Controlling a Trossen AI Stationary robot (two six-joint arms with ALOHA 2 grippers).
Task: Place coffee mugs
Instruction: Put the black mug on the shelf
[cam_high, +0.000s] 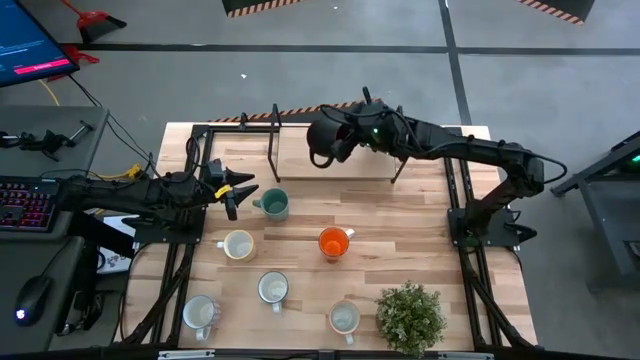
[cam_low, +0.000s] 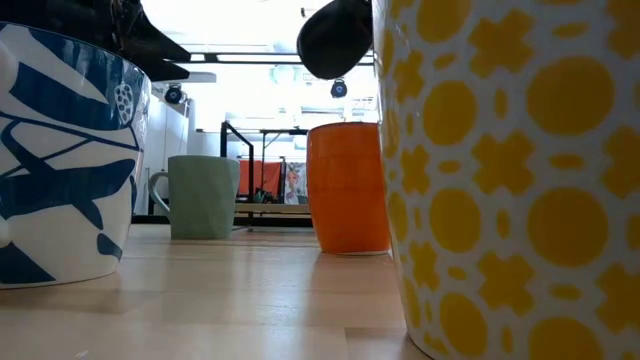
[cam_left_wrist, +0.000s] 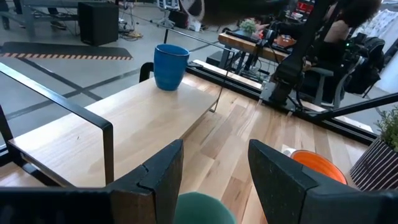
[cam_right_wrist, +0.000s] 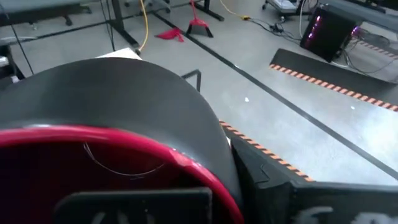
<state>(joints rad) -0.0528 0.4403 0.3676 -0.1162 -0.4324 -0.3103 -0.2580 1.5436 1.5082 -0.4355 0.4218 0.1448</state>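
1. A robotics lab or workshop: a wooden table (cam_high: 300, 290) sits in a black metal frame (cam_high: 200, 140) on a grey concrete floor (cam_high: 300, 80).
2. Hazard-striped tape (cam_high: 270, 7) marks the floor (orange and black).
3. A keyboard (cam_high: 25, 205), mouse (cam_high: 33, 295) and monitor (cam_high: 30, 50) stand beside it.
4. Loose cables (cam_right_wrist: 249, 15) and a red dustpan (cam_right_wrist: 168, 34) lie nearby.
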